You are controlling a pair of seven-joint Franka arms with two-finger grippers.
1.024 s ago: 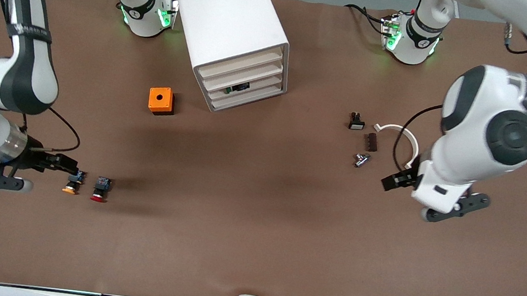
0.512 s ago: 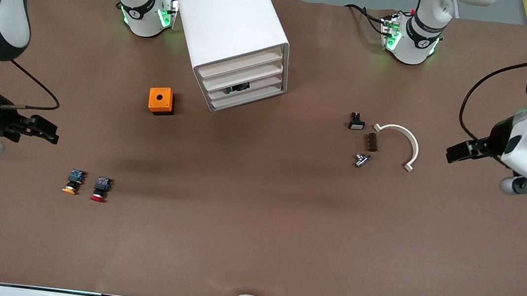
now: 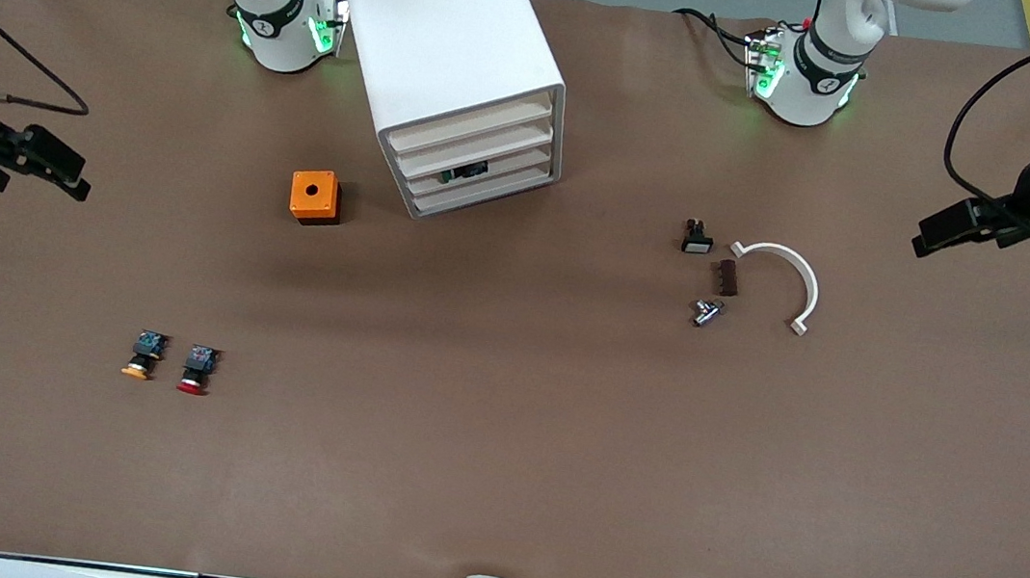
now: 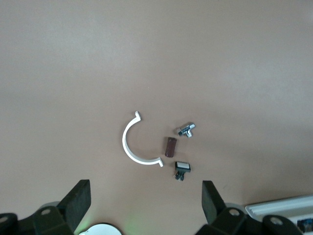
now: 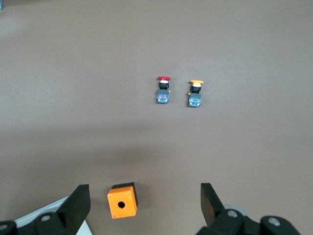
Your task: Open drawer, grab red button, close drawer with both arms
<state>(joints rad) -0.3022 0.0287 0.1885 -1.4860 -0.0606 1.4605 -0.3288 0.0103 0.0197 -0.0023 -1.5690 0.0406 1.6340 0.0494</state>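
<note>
Both your black two-finger grippers have pulled up and out toward the table ends, right gripper and left gripper spread wide, holding nothing. The small red-capped push button lies on the brown table beside the yellow-capped one. The white cabinet's shallow white plastic drawers look shut, so the task reads as finished.

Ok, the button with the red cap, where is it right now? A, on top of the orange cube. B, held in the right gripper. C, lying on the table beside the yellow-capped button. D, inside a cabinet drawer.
C: the red-capped button lies on the table next to the yellow-capped button, with neither gripper near it.
</note>
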